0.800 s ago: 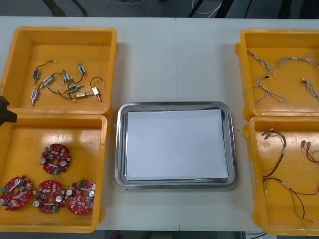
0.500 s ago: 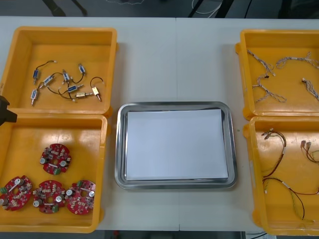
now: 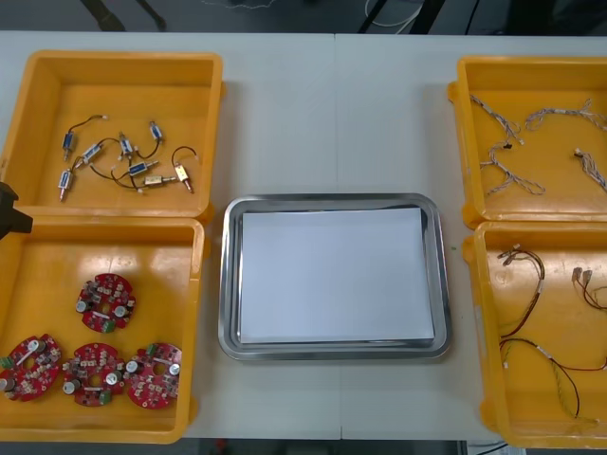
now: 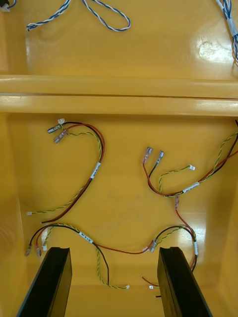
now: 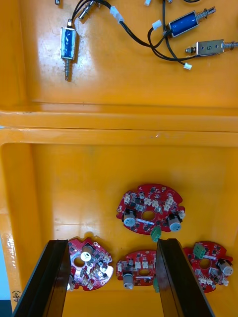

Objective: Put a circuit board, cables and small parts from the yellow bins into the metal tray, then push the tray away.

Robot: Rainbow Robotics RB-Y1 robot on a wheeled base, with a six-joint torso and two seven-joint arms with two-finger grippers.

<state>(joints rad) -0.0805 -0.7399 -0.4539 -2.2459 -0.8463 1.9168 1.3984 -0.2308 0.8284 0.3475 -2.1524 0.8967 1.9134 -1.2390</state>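
Left wrist view: the left jaws are open, their two black fingers standing apart with nothing between them, above the near-left yellow bin. Four round red circuit boards lie on its floor. One sits toward the bin's middle and three lie close together in a row nearer the fingers. Bare floor separates the boards from the far wall. Beyond the ridge where two bin rims meet lies the far-left yellow bin. It holds about seven small metal parts with black leads, loosely clustered.

Right wrist view: the right jaws are open likewise, above the near-right yellow bin. The bin holds red, yellow and black cables, about four, though they overlap and the count is uncertain. The far-right yellow bin holds a few twisted blue and white cables.

Front view: the four bins stand two at each side of the light tabletop. One rectangular metal tray, white inside, lies between the two near bins. A narrow strip of bare tabletop separates it from each. Beyond the tray's far rim the tabletop runs open between the far bins to the far edge.
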